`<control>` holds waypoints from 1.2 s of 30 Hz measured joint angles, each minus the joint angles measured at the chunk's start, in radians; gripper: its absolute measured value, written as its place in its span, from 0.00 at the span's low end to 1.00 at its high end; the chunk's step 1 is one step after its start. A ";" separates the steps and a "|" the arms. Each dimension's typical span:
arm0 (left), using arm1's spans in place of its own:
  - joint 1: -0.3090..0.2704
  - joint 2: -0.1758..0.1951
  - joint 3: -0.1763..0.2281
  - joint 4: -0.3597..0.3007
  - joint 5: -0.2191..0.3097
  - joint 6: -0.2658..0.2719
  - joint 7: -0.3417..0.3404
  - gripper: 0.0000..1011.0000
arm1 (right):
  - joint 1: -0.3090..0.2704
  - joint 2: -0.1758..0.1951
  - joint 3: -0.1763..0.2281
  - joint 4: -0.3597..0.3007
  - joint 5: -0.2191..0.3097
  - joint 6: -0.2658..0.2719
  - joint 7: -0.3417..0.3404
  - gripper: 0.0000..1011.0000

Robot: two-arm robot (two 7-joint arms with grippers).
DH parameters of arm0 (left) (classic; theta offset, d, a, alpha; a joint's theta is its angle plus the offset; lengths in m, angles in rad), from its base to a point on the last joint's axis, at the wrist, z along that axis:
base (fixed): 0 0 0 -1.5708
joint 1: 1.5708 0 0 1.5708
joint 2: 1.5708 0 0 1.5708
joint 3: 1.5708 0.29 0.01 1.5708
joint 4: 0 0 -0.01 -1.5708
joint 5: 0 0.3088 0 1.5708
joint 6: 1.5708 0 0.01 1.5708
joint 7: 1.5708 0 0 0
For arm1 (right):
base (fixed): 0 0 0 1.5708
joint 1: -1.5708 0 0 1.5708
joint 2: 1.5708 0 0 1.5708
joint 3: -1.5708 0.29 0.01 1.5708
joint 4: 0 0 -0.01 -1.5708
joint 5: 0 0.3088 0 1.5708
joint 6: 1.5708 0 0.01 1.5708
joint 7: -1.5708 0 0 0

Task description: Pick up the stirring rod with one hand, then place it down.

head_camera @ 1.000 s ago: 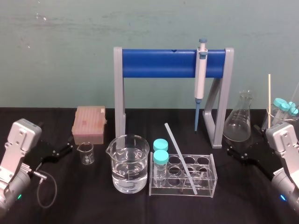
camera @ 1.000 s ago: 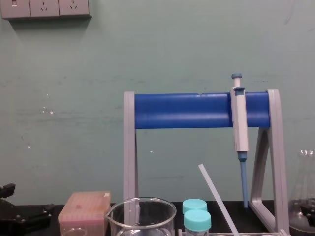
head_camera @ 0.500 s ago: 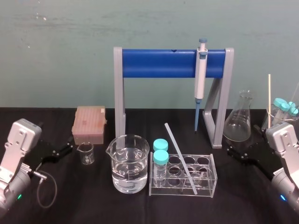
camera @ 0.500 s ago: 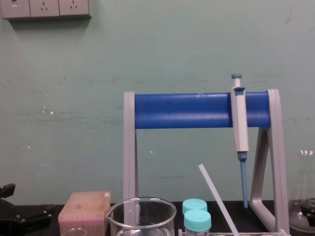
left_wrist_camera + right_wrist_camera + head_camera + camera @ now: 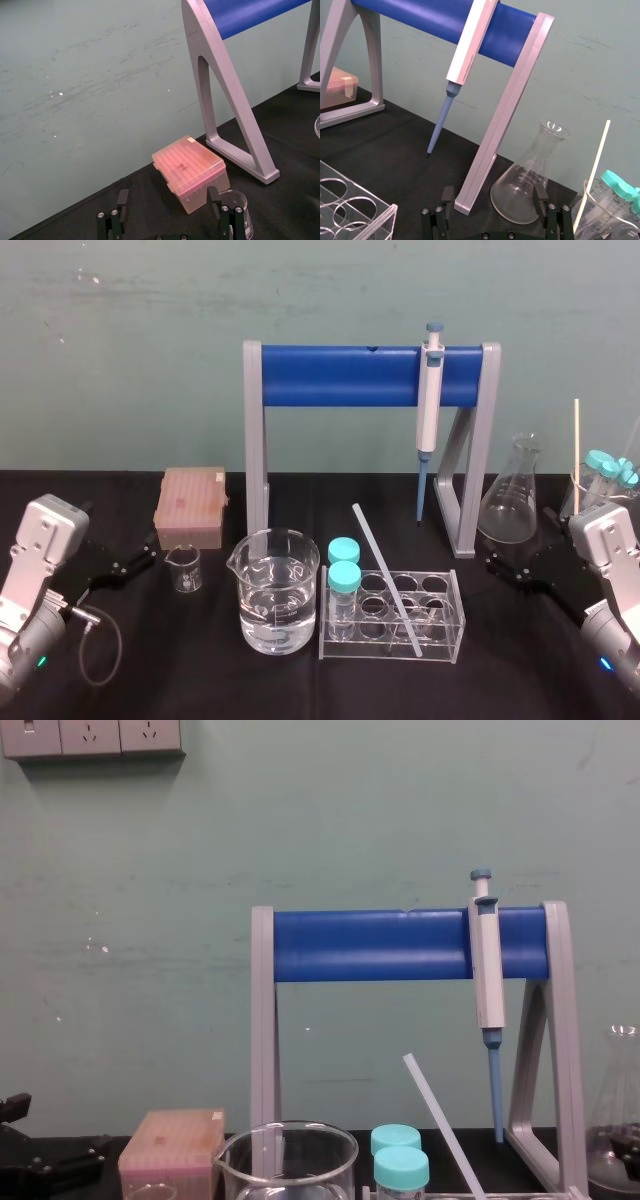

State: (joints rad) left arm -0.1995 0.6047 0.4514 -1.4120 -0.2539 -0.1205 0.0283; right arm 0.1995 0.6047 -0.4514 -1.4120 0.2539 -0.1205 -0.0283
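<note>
Fingers (image 5: pixel 447 196) of the right gripper (image 5: pixel 492 201) are seen spread apart, with nothing held between them; those of the left gripper (image 5: pixel 167 204) are likewise parted and empty. The right gripper is stationed low over the table just beside the conical flask (image 5: pixel 514 502), the left near the small beaker (image 5: pixel 184 568) and the pink tip box (image 5: pixel 190 506). The stirring rod (image 5: pixel 385 575) is found untouched, leaned aslant across the clear tube rack (image 5: pixel 456 612), its upper end raised toward the stand (image 5: pixel 255 440). No pickup is judged begun. Hazards noted: the flask could be struck on a reach from the right; the light rack could be dragged or tipped if the rod is lifted off-axis; the thin, smooth rod could slip from the jaws; the water-filled beaker (image 5: pixel 276 590) stands close by.
</note>
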 joint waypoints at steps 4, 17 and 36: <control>0.000 0.000 0.000 0.000 0.000 0.000 0.000 0.99 | 0.000 0.000 0.000 0.000 0.000 0.000 0.000 0.99; 0.000 0.000 0.000 0.000 0.000 0.000 0.000 0.99 | 0.000 0.000 0.000 0.000 0.000 0.000 0.000 0.99; 0.000 0.000 0.000 0.000 0.000 0.000 0.000 0.99 | 0.014 -0.009 0.072 -0.066 0.200 0.043 0.218 0.99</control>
State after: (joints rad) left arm -0.1995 0.6047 0.4514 -1.4120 -0.2539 -0.1206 0.0283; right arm 0.2136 0.5953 -0.3798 -1.4775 0.4540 -0.0772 0.1898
